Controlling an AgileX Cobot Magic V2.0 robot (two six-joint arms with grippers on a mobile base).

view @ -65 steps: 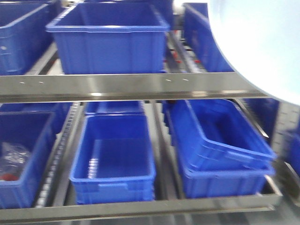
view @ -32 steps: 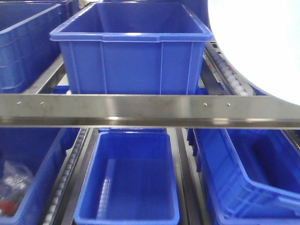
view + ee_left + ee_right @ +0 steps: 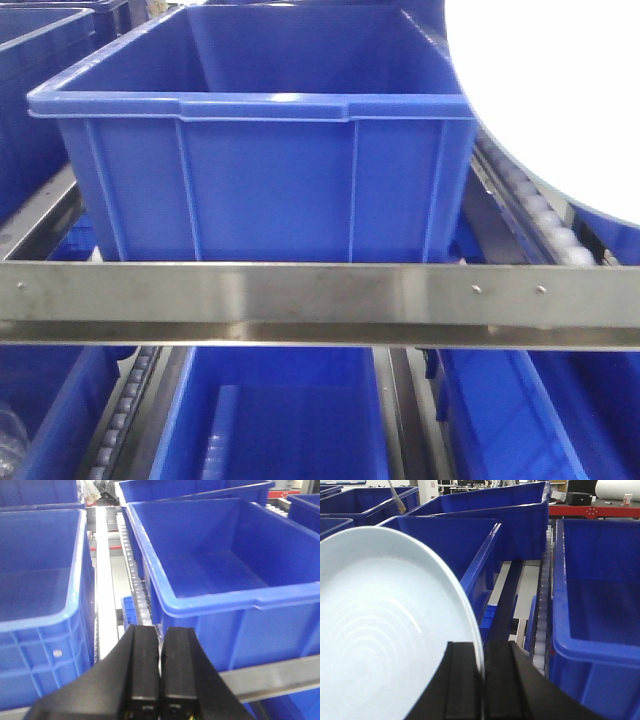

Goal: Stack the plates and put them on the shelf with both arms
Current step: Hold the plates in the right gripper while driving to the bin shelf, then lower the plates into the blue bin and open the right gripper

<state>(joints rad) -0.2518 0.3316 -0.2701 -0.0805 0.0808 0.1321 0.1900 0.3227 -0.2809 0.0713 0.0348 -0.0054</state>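
Note:
A glossy white plate [image 3: 385,630] stands on edge in my right gripper [image 3: 482,647], which is shut on its rim. In the front view the same plate [image 3: 560,100] fills the upper right corner, above the shelf's roller track [image 3: 545,215]. The shelf's brushed-steel front rail [image 3: 300,300] runs across the view below a large blue crate [image 3: 260,180]. My left gripper [image 3: 160,630] is shut with nothing showing between its black fingers. It hovers just before the rail [image 3: 270,677], between two blue crates.
Blue crates fill the shelf: one on the left [image 3: 35,590], a deep one on the right [image 3: 215,565], another right of the plate [image 3: 600,595]. More crates sit on the lower level [image 3: 270,420]. Roller tracks [image 3: 137,585] run between them.
The front view has closed in on the shelf: the crate and steel rail now look larger and sit lower in the frame. The plate stays at the upper right.

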